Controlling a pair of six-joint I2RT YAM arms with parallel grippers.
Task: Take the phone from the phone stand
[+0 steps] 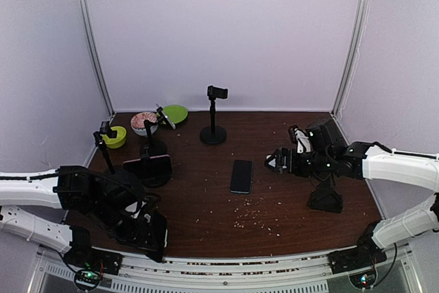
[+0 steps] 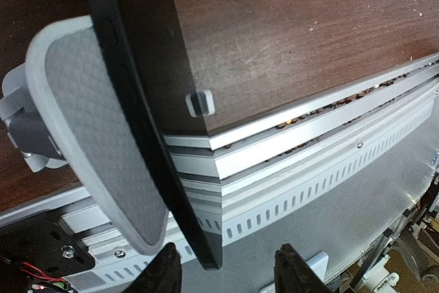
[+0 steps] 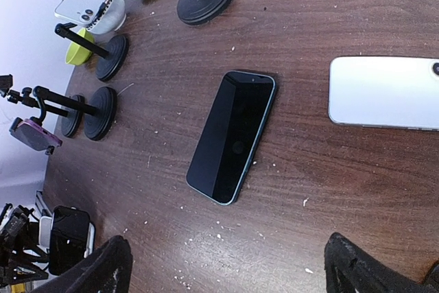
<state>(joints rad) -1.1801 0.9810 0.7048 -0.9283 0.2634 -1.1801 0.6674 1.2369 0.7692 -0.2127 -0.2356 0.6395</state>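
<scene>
The removal is not yet done. The phone [image 2: 147, 53] sits against the grey padded cradle [image 2: 96, 169] of the phone stand [image 2: 31, 135] at the near-left corner of the bench [image 1: 274, 169], with a small grey clip [image 2: 199, 103] hooked over its long edge. The left end effector [image 2: 223, 276] is partly spread, and its dark fingertips [image 2: 164, 269] straddle the phone's lower end. One tip stands just beside the corner and the other is apart from it, so no pinch shows. What is left, as I judge it, is to press onto the slab, draw it free of clip and cradle, and set it down on the bench. The right end effector [image 3: 230, 269] is spread wide and holds nothing. It hangs over the right half of the bench, above a dark handset [image 3: 232, 135] lying flat and a white handset [image 3: 384, 92] beside it, neither of them in a stand. The task's phone looks like a thin black slab with a glossy face that mirrors the wood grain. It is tilted, and its lower end reaches past the bench's near edge, over the aluminium rail [image 2: 309, 142]. In the top view the left arm hides most of it.
</scene>
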